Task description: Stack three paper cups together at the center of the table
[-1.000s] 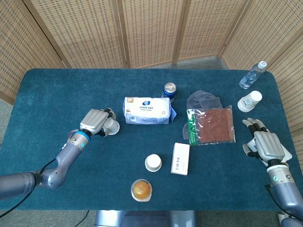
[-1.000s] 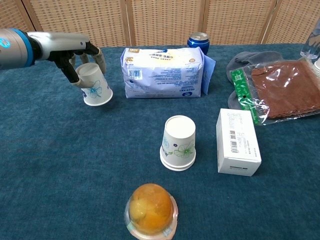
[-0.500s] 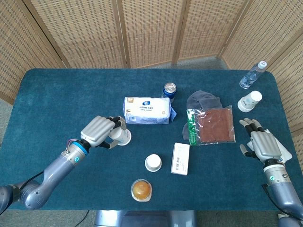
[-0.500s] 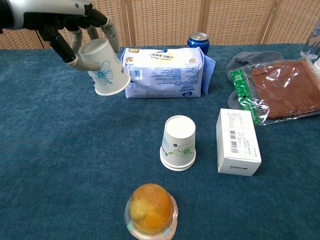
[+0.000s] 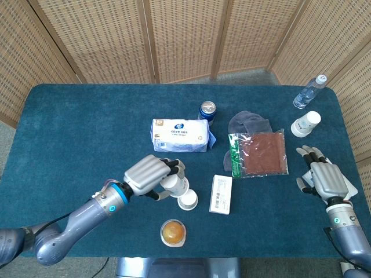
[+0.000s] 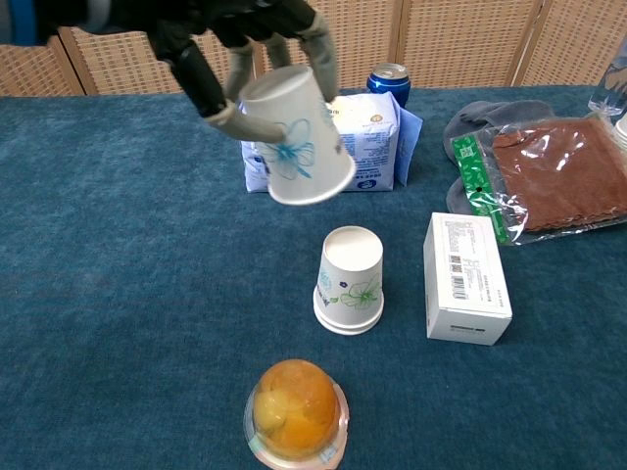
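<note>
Your left hand has its fingers clamped on a cup, held tilted, mouth down and rightward, in the air just up-left of the upside-down centre cups. Square its axis upright before lowering. Another cup stands far right, nearest your right hand, fingers apart, holding nothing.

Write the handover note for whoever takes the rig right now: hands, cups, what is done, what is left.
Left hand holds a paper cup in the air, mouth down and tilted, up and left of the inverted cups at the table's center.
Right hand is open, resting at the right edge, holding nothing.
Another cup stands inverted at far right, near the water bottle.
Done: two cups stacked at the center.
Left: set the held cup over the center two.
</note>
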Controlling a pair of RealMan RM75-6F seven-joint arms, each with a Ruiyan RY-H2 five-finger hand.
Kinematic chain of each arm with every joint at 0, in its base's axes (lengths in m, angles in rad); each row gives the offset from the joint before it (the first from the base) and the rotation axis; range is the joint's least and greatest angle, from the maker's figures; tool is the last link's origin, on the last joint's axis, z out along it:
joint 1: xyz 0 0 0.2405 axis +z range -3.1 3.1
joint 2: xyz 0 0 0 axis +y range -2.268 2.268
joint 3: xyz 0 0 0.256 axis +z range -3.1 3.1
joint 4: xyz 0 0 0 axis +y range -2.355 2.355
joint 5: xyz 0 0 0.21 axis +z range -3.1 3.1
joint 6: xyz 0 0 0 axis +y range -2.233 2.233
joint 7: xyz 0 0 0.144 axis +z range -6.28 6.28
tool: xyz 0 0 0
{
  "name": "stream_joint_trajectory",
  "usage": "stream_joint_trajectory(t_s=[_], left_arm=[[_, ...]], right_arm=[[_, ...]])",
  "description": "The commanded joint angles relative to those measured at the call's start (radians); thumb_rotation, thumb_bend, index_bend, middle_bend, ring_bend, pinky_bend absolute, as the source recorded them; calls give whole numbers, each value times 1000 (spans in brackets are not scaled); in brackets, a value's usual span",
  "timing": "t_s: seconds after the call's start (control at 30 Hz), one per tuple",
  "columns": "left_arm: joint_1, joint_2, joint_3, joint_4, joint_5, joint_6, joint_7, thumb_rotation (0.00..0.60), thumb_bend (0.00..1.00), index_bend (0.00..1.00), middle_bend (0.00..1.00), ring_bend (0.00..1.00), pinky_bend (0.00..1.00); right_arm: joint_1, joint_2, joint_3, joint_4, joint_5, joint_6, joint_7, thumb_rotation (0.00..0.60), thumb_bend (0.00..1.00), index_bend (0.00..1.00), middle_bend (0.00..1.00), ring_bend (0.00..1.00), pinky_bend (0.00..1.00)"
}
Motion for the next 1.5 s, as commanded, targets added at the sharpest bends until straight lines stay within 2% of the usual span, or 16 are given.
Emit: stream_joint_trajectory(t_s=[0.03, 0.43, 0.87, 1.0, 1.07, 1.13, 1.2, 1.27, 1.4, 1.5], left_arm=[[-44, -40, -3, 7, -44, -8, 37, 600, 373, 356, 278, 372, 565], [-153, -135, 48, 45, -182, 6, 146, 600, 374, 356, 278, 370, 562], [-191, -176, 93, 81, -232, 21, 170, 600, 373, 340, 268, 348, 540], [-204, -177, 110, 88, -252, 21, 187, 600, 373, 190, 162, 232, 452], [-216, -167, 124, 84, -282, 8, 197, 600, 373, 77, 70, 113, 362], [-233, -154, 138, 78, -318, -1, 212, 600, 373, 8, 10, 21, 242], [-236, -148, 151, 75, -324, 14, 227, 600, 372, 0, 0, 0, 138], [-225, -139, 163, 66, -311, 54, 237, 600, 372, 0, 0, 0, 91], [-167, -92, 188, 32, -270, 112, 205, 600, 372, 0, 0, 0, 59], [-103, -43, 229, 10, -202, 175, 194, 600, 372, 0, 0, 0, 51]], right_arm=[[-5, 4, -1, 2, -6, 3, 9, 600, 444, 102, 80, 0, 377], [-22, 10, -5, 22, -25, 3, 49, 600, 445, 102, 80, 0, 377], [-29, 10, -4, 29, -31, 3, 64, 600, 445, 99, 80, 0, 378], [-31, 11, -3, 29, -33, 3, 66, 600, 444, 98, 80, 0, 378], [-31, 11, -3, 31, -33, 3, 65, 600, 445, 99, 80, 0, 378], [-31, 10, -1, 31, -33, 3, 66, 600, 446, 98, 80, 0, 377], [-30, 8, 0, 32, -34, 3, 67, 600, 445, 97, 80, 0, 377], [-30, 8, 1, 33, -37, 4, 68, 600, 444, 96, 80, 0, 377], [-30, 6, 2, 36, -46, 9, 67, 600, 445, 96, 80, 0, 377], [-30, -2, 2, 40, -61, 19, 59, 600, 446, 96, 80, 0, 377]])
